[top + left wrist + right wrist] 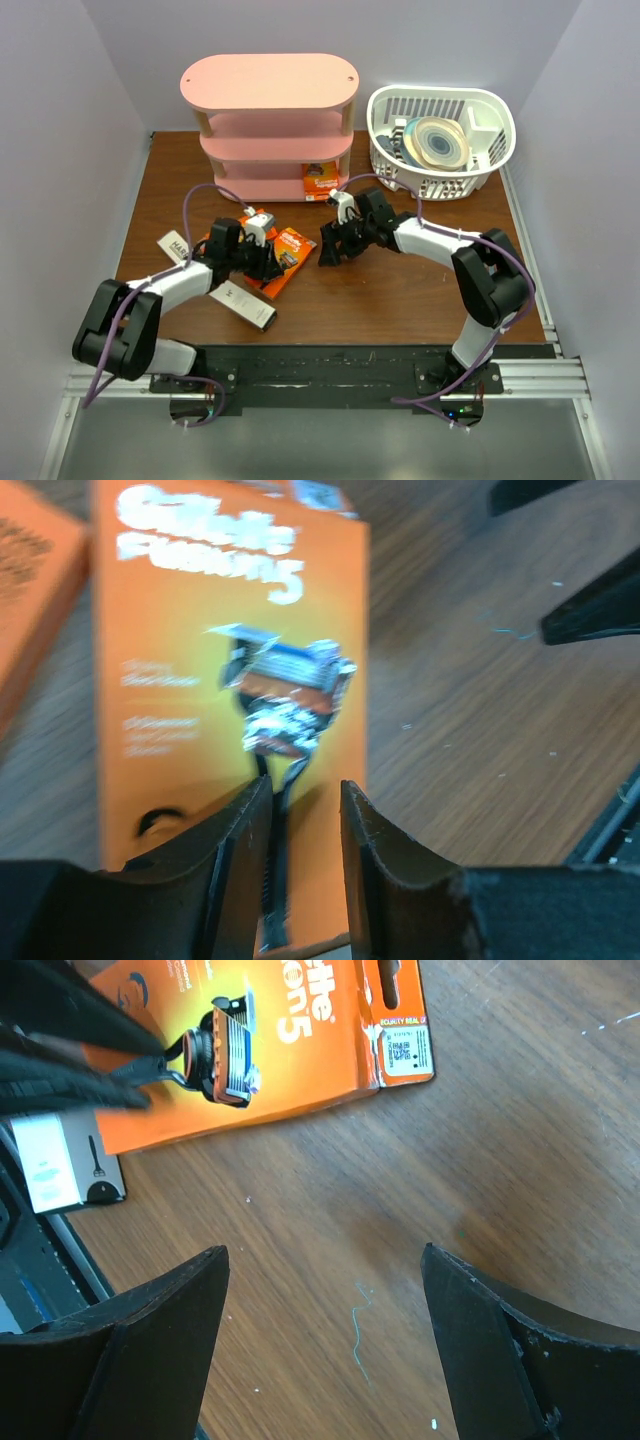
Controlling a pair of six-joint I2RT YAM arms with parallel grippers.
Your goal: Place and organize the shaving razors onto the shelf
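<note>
Razor pack (pixel 200 630) lies flat just beneath left gripper (pixel 304 792), jaws narrowly parted.

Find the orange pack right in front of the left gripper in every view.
Top external: the orange pack lies on the table left of centre, at the left gripper tips.
Left wrist: it fills the centre and upper left, behind the fingers.
Right wrist: it runs along the top edge, left of centre.
Shared landmark: the left gripper, over the razor pictured on the pack in all three views.
</note>
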